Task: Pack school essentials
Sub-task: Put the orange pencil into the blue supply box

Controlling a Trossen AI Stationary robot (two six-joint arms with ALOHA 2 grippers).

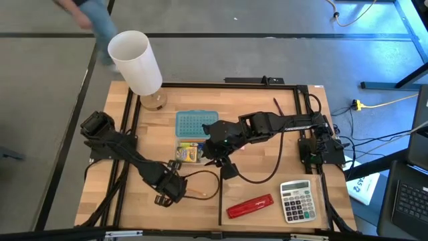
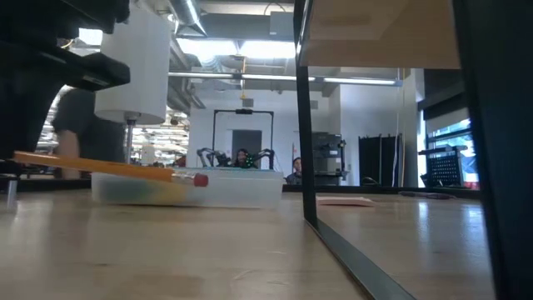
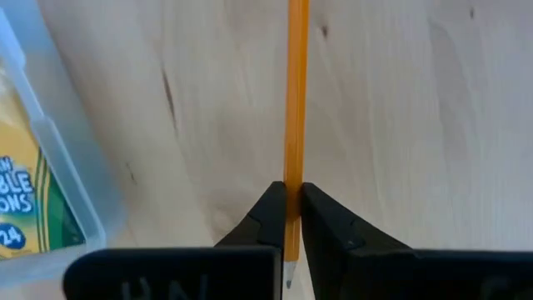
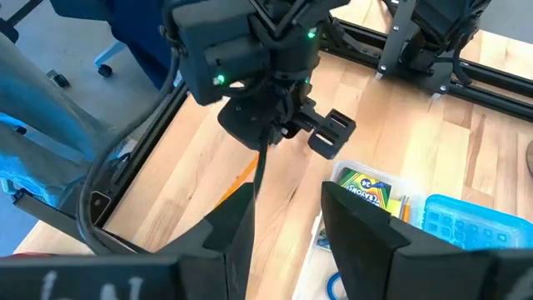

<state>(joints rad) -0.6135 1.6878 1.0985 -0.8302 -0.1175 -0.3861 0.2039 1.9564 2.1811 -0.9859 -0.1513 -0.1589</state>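
Observation:
An orange pencil with a pink eraser end is held by my left gripper, near the table's front left. A clear plastic box just beyond it holds a yellow-green crayon box. The crayon box also shows in the left wrist view. My right gripper hangs open over the table's middle, beside the clear box, with nothing between its fingers. My left gripper pinches the pencil close to its sharpened end between its two fingertips. The fingers point down from above and lie across the pencil. The long shaft sticks out to one side, nearly level, with the eraser end a little lower.
The box's blue lid lies behind it. A red stapler and a grey calculator lie at the front right. A white cylinder stands at the far left corner. A dark frame rims the table, and a person moves beyond it.

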